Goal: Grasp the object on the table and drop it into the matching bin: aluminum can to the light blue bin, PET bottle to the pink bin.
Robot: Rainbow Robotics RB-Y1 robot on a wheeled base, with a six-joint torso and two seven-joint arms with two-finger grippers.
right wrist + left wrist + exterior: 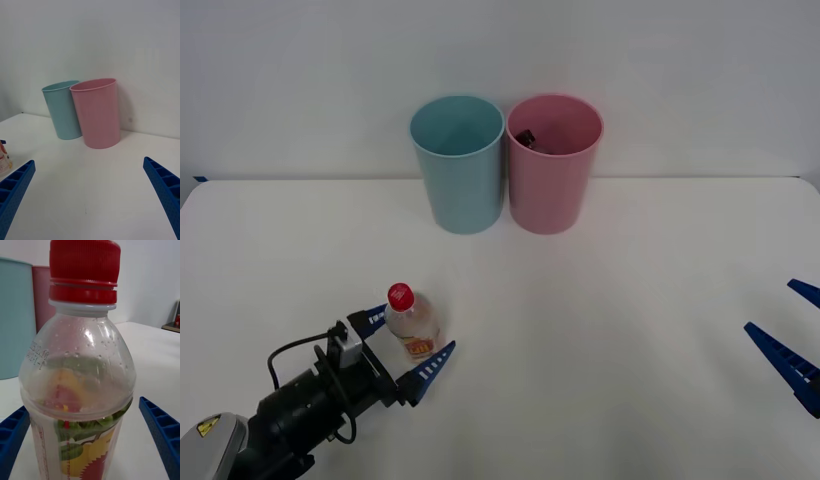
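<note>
The PET bottle [413,325] stands upright on the white worktop [600,330], near its left front, between the spread blue fingers of the left hand [412,345], not yet gripped. Behind, the light blue bin [458,165] and pink bin [553,165] touch. Right hand [790,335] waits wide at the right edge.

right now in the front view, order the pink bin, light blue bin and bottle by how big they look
1. pink bin and light blue bin: they look alike in size, so no ranking between them.
2. PET bottle: clearly smallest, standing between the open left gripper fingers.

upright red-capped pet bottle [412,323] on table [600,340]
</note>
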